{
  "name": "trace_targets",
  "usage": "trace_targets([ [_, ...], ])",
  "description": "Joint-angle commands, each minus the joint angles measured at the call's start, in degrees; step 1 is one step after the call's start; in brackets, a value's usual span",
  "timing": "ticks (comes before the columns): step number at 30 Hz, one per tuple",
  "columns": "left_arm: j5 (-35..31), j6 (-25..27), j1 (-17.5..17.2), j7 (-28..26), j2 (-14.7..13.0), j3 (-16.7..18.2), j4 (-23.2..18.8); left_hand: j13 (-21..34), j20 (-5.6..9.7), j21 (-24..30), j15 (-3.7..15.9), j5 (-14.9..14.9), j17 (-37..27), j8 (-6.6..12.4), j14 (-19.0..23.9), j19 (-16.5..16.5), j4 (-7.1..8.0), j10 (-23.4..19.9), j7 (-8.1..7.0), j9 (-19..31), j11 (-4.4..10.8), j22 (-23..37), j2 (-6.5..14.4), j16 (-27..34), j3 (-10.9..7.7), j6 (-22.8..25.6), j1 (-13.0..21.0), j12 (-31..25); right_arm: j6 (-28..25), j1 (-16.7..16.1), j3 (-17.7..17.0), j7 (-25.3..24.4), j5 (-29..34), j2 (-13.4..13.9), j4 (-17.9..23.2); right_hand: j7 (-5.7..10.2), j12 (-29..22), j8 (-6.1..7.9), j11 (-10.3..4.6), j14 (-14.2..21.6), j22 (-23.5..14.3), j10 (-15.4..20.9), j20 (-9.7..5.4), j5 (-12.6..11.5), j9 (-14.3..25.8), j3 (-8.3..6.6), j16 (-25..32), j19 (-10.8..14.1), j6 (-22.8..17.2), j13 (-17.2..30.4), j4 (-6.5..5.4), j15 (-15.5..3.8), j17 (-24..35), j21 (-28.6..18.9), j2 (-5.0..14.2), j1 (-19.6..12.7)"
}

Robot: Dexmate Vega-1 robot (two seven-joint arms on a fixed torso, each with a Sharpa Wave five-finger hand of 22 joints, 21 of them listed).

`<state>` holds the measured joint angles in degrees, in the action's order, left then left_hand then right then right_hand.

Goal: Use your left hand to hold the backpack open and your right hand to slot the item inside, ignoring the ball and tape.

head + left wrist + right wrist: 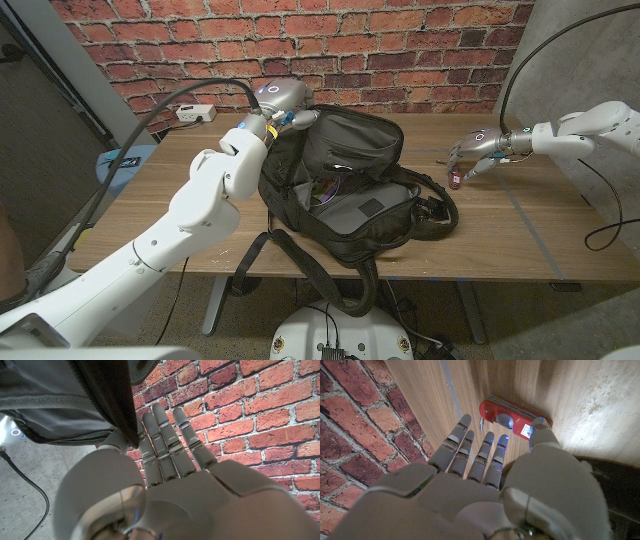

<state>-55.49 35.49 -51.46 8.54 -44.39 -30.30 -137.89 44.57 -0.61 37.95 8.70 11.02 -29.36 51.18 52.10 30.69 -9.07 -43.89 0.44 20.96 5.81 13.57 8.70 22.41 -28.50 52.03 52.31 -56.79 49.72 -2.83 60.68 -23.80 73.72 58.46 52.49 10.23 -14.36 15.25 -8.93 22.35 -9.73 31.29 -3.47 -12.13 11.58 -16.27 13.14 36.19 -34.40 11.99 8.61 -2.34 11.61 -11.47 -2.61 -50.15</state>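
a wooden table (560, 250) stands before a red brick wall (400, 40). a white power strip (196, 114) lies at the table's far left edge (a dark cable runs by it). a grey panel (50, 130) stands at left, and a light blue thing (125, 160) shows beside the table's left edge.

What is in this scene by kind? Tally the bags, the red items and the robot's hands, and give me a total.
backpack: 1
red item: 1
robot hands: 2 (left hand, right hand)
Total: 4
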Motion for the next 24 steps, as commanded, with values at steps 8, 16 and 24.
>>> trace_targets([
  [8, -6.8, 1.1, -0.6, 3.8, 3.2, -1.7, -0.9, 0.0, 0.15, 0.6, 0.05, 0.3, -0.4, 0.48, 0.4, -0.2, 0.05, 0.0, -0.23, 0.0, 0.24, -0.1, 0.0, -0.1, -0.47, -0.2, 0.6, -0.4, -1.0, 6.8, 10.8, -14.8, 8.0, -4.4, -9.4, -0.15, 0.2, -0.16, 0.06, 0.7, -0.1, 0.5, -3.13, -0.4, 0.1, 0.31, 0.2, 0.1, -0.5, 0.1, -0.14, -8.93, 0.1, 0.2, -0.09, -0.6],
  [16, -8.8, 0.5, -1.0, 4.9, 4.9, -2.0, -0.9, 0.0, 0.15, 0.9, 0.12, 0.3, -0.5, 0.63, 0.4, -0.4, 0.07, 0.1, -0.2, 0.0, 0.12, -0.2, 0.0, -0.2, -0.47, -0.2, 0.6, -0.4, -0.9, 9.1, 14.9, -18.3, 8.4, -5.3, -12.2, -0.03, 0.2, -0.05, -0.07, 0.8, -0.1, 0.8, -3.23, -0.5, 0.1, 0.44, 0.2, 0.2, -1.0, 0.1, -0.16, -9.02, 0.1, 0.2, -0.09, -0.7],
  [24, -10.2, -0.4, -1.4, 5.9, 6.2, -2.0, -0.8, -0.1, 0.15, 1.2, 0.0, 0.3, -0.5, 0.7, 0.5, -0.5, 0.1, 0.2, -0.18, -0.1, 0.1, -0.2, 0.0, -0.3, -0.48, -0.2, 0.6, -0.4, -1.2, 10.8, 18.7, -22.7, 8.9, -6.8, -16.3, 0.08, 0.2, 0.0, -0.14, 1.0, -0.1, 1.0, -3.28, -0.6, 0.1, 0.57, 0.3, 0.3, -1.4, 0.1, -0.26, -9.18, 0.2, 0.2, 0.04, -0.6],
])
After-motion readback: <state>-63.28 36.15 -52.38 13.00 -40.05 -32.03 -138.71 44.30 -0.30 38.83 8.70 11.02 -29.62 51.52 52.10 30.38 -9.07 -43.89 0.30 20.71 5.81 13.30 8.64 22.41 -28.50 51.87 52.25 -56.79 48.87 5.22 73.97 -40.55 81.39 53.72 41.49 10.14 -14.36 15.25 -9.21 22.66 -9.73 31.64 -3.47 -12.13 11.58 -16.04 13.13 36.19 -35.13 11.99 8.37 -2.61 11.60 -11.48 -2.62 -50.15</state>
